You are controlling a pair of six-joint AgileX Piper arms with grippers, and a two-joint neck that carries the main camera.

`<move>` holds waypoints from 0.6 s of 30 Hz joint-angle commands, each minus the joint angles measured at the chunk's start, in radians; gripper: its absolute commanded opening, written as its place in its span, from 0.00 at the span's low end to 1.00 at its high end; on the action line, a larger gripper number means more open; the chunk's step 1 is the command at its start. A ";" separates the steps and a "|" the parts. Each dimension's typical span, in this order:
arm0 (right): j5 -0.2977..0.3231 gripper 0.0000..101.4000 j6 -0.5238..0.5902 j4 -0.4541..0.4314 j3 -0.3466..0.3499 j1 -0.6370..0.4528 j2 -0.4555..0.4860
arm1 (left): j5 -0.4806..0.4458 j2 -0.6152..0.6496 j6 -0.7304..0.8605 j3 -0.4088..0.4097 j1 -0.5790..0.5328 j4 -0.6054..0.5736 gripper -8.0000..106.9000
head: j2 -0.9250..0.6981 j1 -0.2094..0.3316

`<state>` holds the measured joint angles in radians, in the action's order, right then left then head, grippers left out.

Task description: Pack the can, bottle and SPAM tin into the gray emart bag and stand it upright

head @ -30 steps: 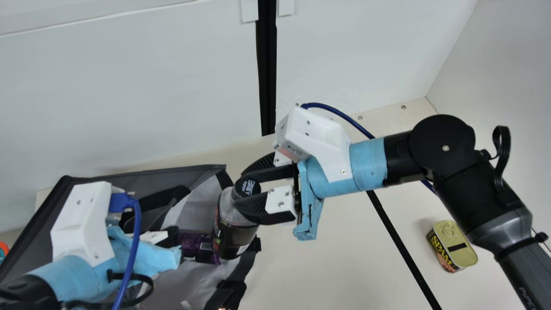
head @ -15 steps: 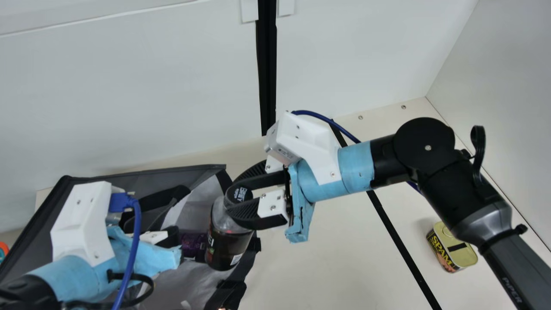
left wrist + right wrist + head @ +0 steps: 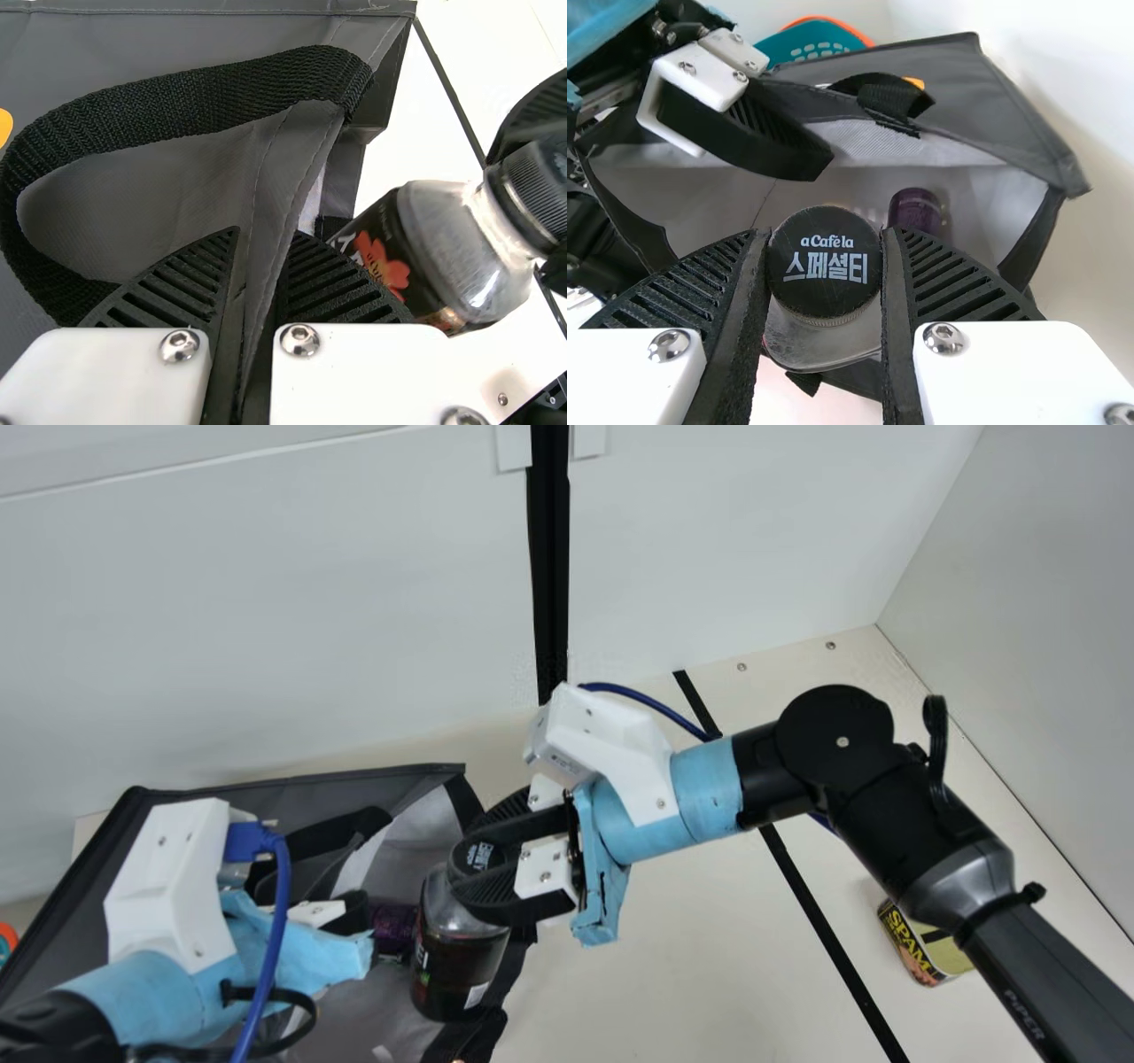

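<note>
Right gripper: clenched on the black cap of the bottle, one ribbed finger on either side. Bottle tilted, cap end held; in the main view its dark body overlaps the bag's open mouth. Contact between bottle and bag: cannot tell.

Left gripper: gripping a fold of gray fabric; the left wrist view gives the fold between both fingers, a black strap beside it.

Gray bag: on the table, left part, one end near the far edge; mouth open toward the table's right. Purple can inside, near the bottle.

SPAM tin: outside the bag, well apart from it, toward the table's right edge, partly hidden by the right arm. Black line on the table between tin and bag. Teal-and-orange basket behind the bag in the right wrist view.
</note>
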<state>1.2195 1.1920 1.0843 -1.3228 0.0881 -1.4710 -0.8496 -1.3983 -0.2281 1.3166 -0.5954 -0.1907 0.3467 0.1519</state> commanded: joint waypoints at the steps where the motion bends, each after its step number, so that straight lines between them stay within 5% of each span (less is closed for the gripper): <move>1: 0.001 0.00 -0.002 0.005 0.003 0.003 -0.005 | 0.000 0.000 0.000 0.000 0.000 0.000 0.00 | 0.002 0.023; 18: -0.033 0.00 0.003 0.070 -0.003 0.061 -0.085 | 0.000 0.000 0.000 0.000 0.000 0.000 0.00 | 0.002 0.023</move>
<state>1.1929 1.1927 1.1505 -1.3282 0.1436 -1.5534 -0.8496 -1.3983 -0.2281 1.3166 -0.5954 -0.1907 0.3482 0.1519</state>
